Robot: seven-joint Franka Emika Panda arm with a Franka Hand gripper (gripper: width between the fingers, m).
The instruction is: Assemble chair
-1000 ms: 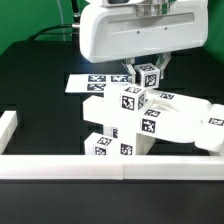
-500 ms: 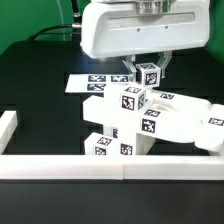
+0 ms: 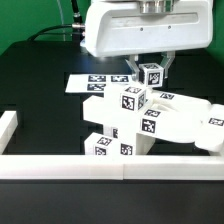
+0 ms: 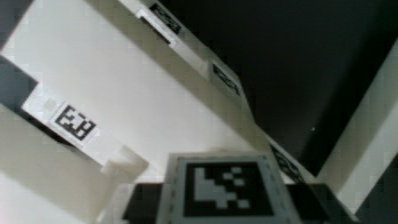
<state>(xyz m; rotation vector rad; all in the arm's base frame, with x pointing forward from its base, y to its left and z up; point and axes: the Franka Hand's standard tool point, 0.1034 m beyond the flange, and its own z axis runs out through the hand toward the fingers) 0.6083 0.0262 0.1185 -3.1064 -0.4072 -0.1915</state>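
Chair assembly of matte-white blocky plastic, tagged (image 3: 140, 118), stands at frame centre on the black bench (image 3: 35, 85), against the white border rail (image 3: 110, 167). Above it, the claw (image 3: 150, 74) grips a small white tagged cube piece (image 3: 151, 75).

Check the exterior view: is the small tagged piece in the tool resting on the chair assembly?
Yes, the small tagged piece in the tool appears to be resting on the chair assembly, no dark gap separating it from the chair assembly.
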